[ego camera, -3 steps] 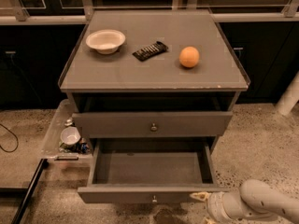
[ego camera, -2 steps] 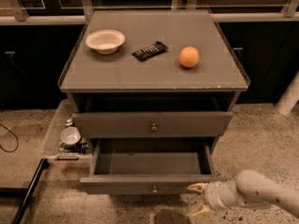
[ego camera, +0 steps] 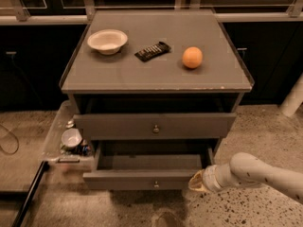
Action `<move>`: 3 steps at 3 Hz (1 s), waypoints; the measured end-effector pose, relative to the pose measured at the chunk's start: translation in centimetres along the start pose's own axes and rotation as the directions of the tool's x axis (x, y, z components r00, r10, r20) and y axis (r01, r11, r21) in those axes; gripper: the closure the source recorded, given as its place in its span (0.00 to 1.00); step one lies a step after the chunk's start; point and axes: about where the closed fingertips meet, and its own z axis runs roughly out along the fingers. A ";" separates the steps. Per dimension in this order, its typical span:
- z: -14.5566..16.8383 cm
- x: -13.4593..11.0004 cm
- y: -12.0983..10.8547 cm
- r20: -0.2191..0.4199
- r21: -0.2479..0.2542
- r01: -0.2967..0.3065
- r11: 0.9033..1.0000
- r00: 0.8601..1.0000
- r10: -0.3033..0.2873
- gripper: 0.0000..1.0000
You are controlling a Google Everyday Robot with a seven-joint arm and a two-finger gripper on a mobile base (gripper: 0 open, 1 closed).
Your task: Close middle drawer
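Grey-brown wooden cabinet with a flat matte top and a slightly chipped front edge, centre of view.

On the cabinet top:
- a round white shallow bowl, back left
- a dark flat rectangular wrapper with a glossy look, lying at an angle in the middle
- a round orange fruit with a smooth skin, to the right

The three are apart from one another.

Under the top is a dark open gap. Below it is the taller, wider drawer front, plain wood with a small round metal knob.

The middle drawer sits below that. It is a wide, shallow grey-brown wooden drawer with a low front panel and one small round metal knob at its centre. It is pulled partway out of the cabinet. Its flat inner floor is visible.

The gripper has a pale yellowish tip on a smooth white cylindrical arm that comes in from the lower right. It is low at the cabinet's front right, right at the right end of the middle drawer's front panel, and looks to be in contact with it. It is nearly closed and still closing.

Left of the cabinet a clear plastic bin stands on the floor, with a round white cup and small clutter inside. The floor is a speckled stone-like floor. A white tubular post is at the cabinet's far right.
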 end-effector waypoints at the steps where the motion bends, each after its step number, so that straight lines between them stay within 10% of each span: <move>1: 0.3 1.3 -3.5 -0.024 0.040 -0.026 0.999 0.999 0.027 1.00; 3: 0.3 1.3 -3.3 -0.024 0.040 -0.026 0.999 0.999 0.027 0.81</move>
